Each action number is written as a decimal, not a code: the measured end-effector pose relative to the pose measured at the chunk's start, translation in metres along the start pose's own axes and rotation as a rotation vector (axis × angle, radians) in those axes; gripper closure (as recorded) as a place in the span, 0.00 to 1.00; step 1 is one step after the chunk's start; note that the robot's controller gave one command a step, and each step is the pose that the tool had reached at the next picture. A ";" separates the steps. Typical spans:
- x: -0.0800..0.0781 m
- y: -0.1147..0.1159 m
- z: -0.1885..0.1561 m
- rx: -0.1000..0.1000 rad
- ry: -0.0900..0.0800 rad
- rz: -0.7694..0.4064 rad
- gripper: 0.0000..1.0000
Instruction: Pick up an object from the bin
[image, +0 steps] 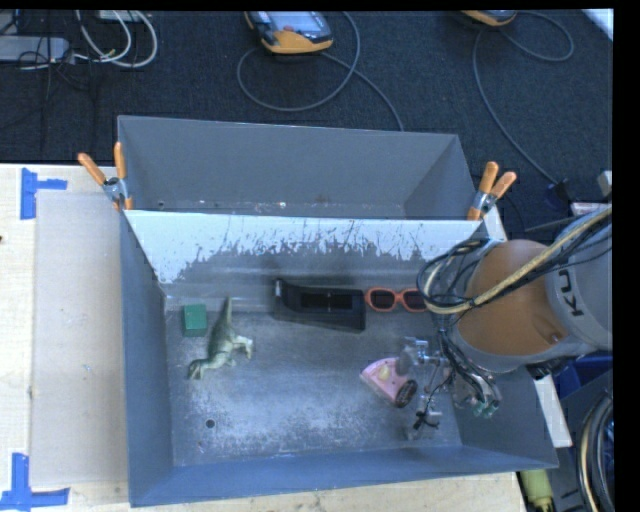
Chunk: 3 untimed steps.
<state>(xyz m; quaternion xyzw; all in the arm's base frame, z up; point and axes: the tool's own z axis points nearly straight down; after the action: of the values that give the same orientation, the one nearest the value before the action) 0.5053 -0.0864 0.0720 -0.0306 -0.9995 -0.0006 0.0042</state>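
Pink soft thing is seen just beside the gripper, at its left; red glasses are placed farther behind. Jaw state cannot be told.

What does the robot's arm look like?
The arm is silvery grey with dark letters, "KU", on its side. A round orange-brown cover sits at its wrist, and black and pale cables loop round it. The gripper at the end is small, dark and metallic, with thin wires.
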 end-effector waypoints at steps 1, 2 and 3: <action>0.004 0.001 -0.058 -0.001 -0.001 0.015 0.00; 0.026 0.008 -0.045 0.000 -0.001 0.045 0.00; 0.001 0.006 0.005 -0.001 0.000 0.096 0.00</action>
<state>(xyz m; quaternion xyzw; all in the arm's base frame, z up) 0.5048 -0.0808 0.0668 -0.0784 -0.9969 -0.0010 0.0043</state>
